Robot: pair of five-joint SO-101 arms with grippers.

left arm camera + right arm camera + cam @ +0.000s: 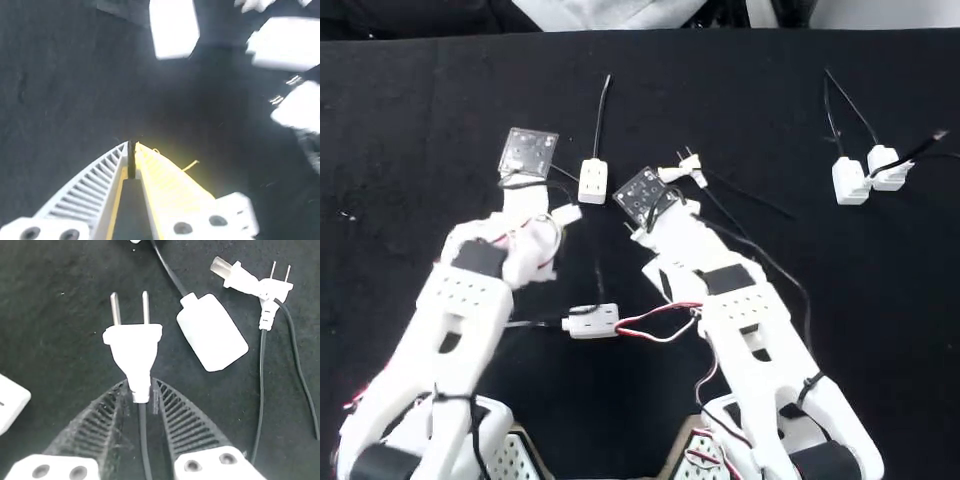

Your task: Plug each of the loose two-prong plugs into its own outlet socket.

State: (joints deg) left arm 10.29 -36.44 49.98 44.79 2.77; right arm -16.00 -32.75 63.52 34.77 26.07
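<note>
My right gripper (pixel 139 390) is shut on the tail of a white two-prong plug (pixel 132 342), whose prongs point away from the fingers above the black cloth. Just beyond lies a white outlet socket (pixel 212 333) on a black cable, and past it two loose plugs (pixel 252 281) lie touching each other. From above, a socket (pixel 593 181) lies between the two wrists, with loose plugs (pixel 687 169) beside the right arm (pixel 720 290). My left gripper (pixel 132 146) is shut, with a thin dark strip that I cannot identify between its fingertips. A blurred white socket (pixel 173 28) lies ahead of it.
Another white socket (pixel 591 320) lies between the two arms near their bases. Two white blocks (pixel 865 174) on black cables sit at the far right. Black cables (pixel 760 255) trail beside the right arm. The table's black cloth (pixel 410 120) is bare at the left.
</note>
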